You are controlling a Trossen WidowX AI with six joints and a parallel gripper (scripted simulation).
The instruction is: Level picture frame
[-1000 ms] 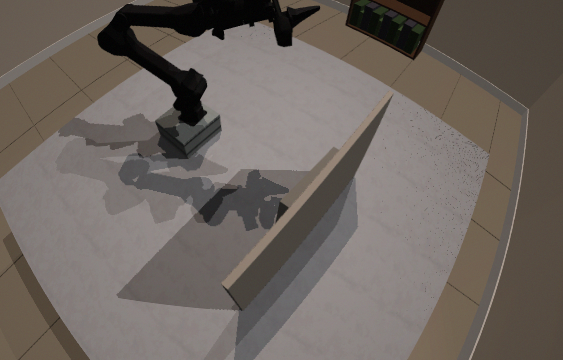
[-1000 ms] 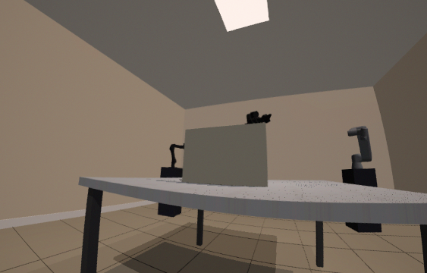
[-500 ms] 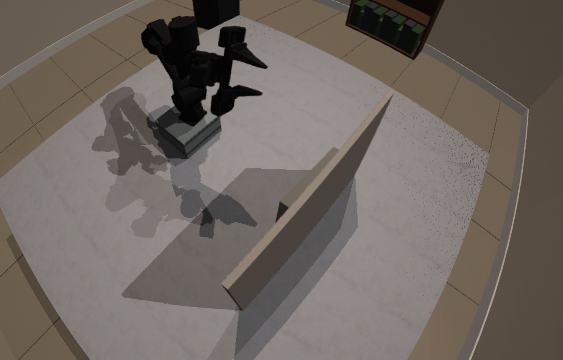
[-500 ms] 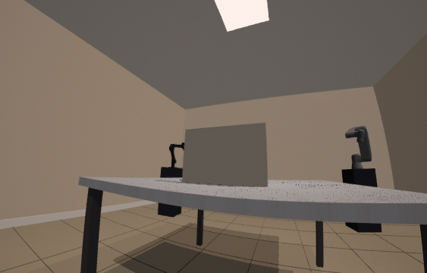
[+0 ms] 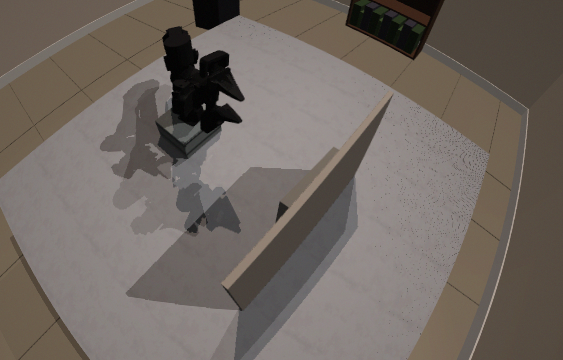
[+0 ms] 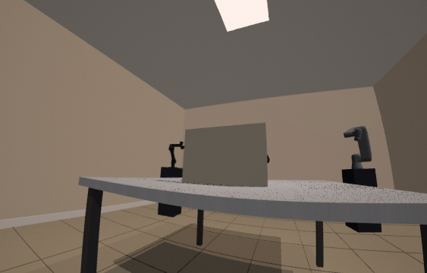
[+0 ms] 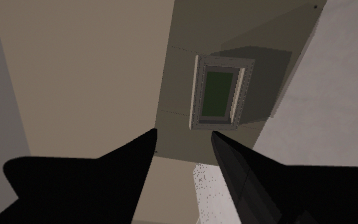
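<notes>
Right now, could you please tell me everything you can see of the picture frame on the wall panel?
The picture frame is a small rectangle with a grey outer border, a pale inner mat and a dark green centre. It lies flat against the tan wall panel, on the side facing the arm, and throws a shadow there. In the wrist view it looks slightly skewed. Its hanger and screw are hidden. The open gripper is apart from it; nothing else touches it.
</notes>
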